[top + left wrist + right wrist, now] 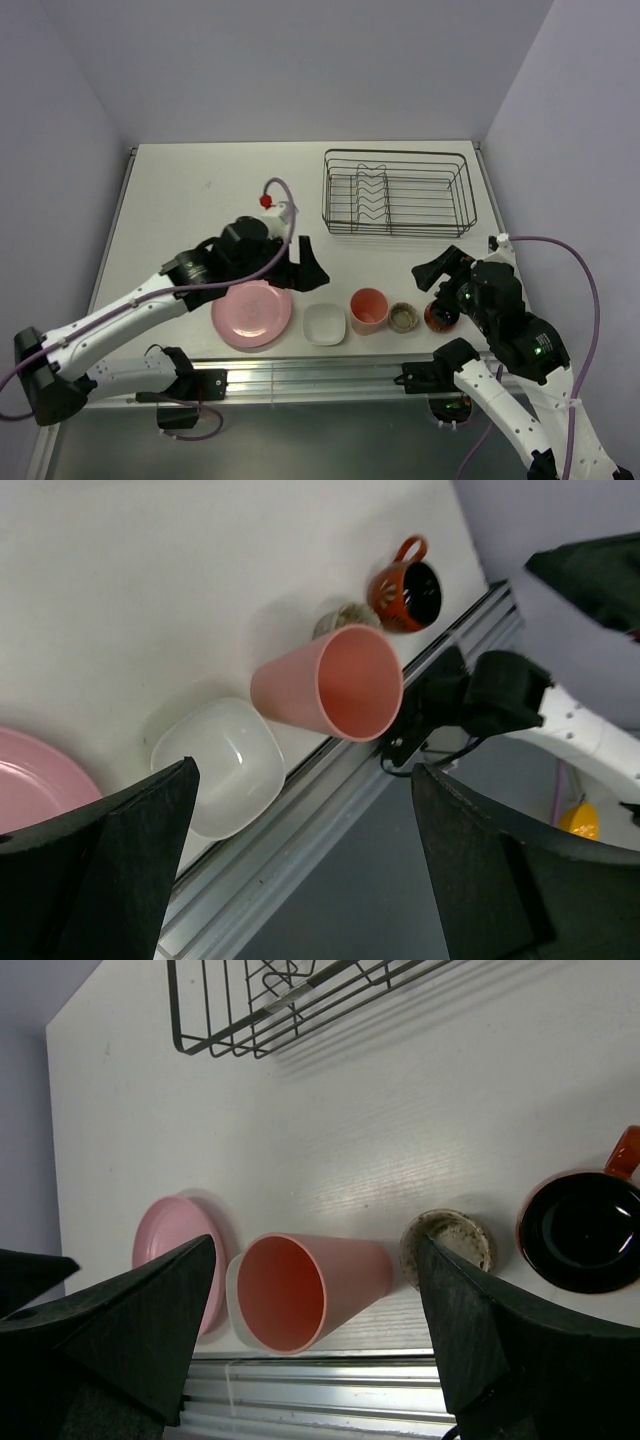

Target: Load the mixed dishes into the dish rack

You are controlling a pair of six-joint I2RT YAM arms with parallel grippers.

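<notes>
Along the table's near edge stand, left to right, the pink plate (252, 314), the white bowl (324, 323), the salmon tumbler (368, 309), the speckled cup (404, 317) and the dark red mug (440, 316). The empty black wire dish rack (398, 190) sits at the back right. My left gripper (303, 266) hovers open above the gap between plate and bowl; its wrist view shows the bowl (220, 765), tumbler (330, 685), cup (345, 618) and mug (408, 590). My right gripper (438, 272) hangs open above the cup and mug, holding nothing; tumbler (310, 1290), cup (448, 1245) and mug (580, 1230) lie below it.
A metal rail (320, 378) runs along the table's near edge just in front of the dishes. Walls close in the table at the back and on both sides. The rack's corner (270, 1005) shows at the top of the right wrist view.
</notes>
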